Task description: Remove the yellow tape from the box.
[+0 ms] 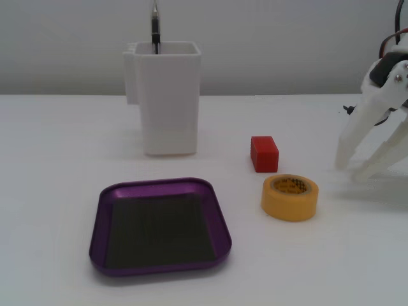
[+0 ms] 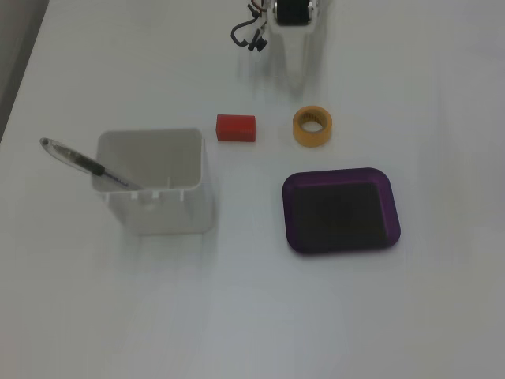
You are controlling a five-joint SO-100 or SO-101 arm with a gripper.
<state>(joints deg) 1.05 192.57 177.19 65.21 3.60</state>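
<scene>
The yellow tape (image 1: 289, 197) lies flat on the white table, outside the box and to its right in a fixed view; it also shows in the other fixed view (image 2: 312, 127). The box (image 1: 222, 224) is a shallow purple tray with a dark bottom and nothing in it; it also shows from above (image 2: 288, 213). My white gripper (image 1: 350, 172) stands at the right edge, fingertips down near the table, jaws shut and empty, a short way right of the tape. From above, my gripper (image 2: 295, 77) is just beyond the tape.
A red block (image 1: 264, 153) lies just behind the tape, seen also from above (image 2: 236, 127). A tall white container (image 1: 167, 99) with a pen (image 2: 83, 162) in it stands behind the tray.
</scene>
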